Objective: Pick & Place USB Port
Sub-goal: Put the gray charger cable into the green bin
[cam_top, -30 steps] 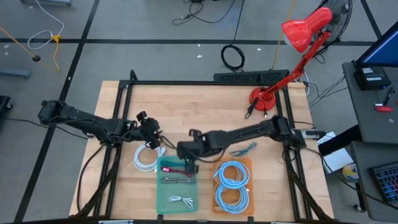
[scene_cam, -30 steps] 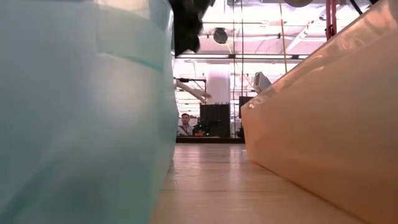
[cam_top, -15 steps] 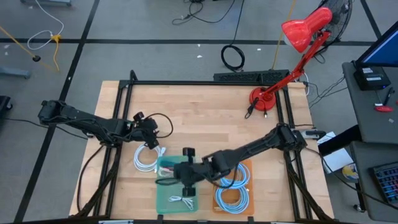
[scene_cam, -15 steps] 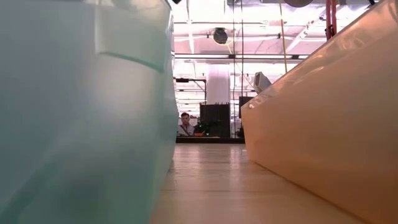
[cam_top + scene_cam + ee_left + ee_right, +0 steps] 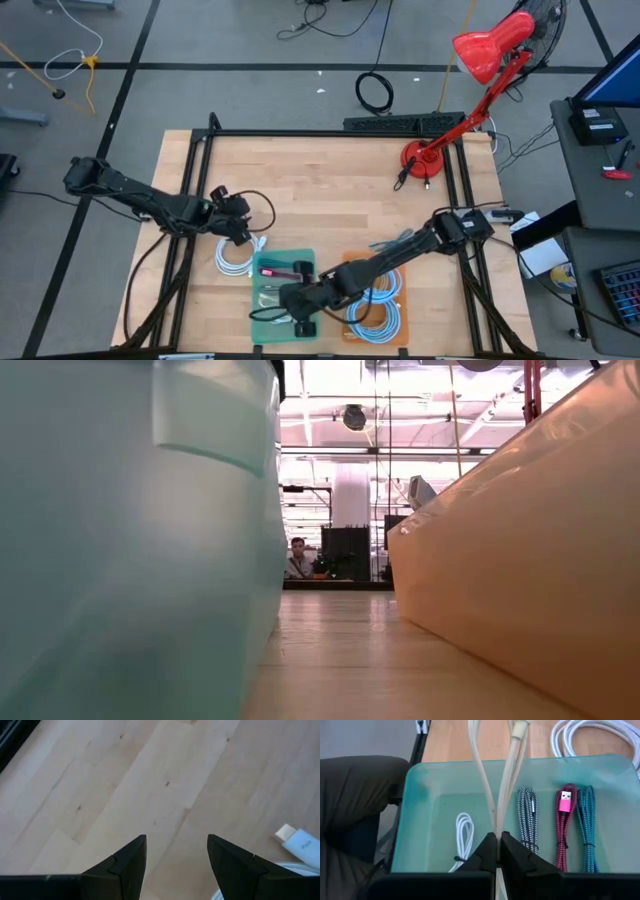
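My right gripper [image 5: 298,312] is over the near part of the green tray [image 5: 262,300] and is shut on a cream USB cable [image 5: 496,810]. The tray [image 5: 420,775] holds a white bundled cable [image 5: 464,837], a black-and-white braided cable [image 5: 527,815], a pink cable [image 5: 565,815] and a teal cable [image 5: 587,820]. My left gripper [image 5: 232,208] is open and empty just above the wood [image 5: 175,855], on the far side of a white cable coil [image 5: 235,255] that lies flat on the table. My right gripper pinches the cream cable's strands [image 5: 496,827] between its two shut fingers [image 5: 485,852]. Two or three strands run on past the fingertips over the green tray and out of the picture. Where their ends lie does not show.
An orange tray [image 5: 392,265] with blue cable coils [image 5: 375,315] stands right of the green tray. A red lamp [image 5: 440,150] stands at the far right. In the low view the two trays' walls [image 5: 130,540] [image 5: 520,560] flank a strip of bare wood. A person [image 5: 297,560] sits far behind.
My right gripper has gone toward the table's near edge, from the green tray's far end to its near part, and has left the top of the low view. My left gripper has drawn back a little toward the table's left edge.
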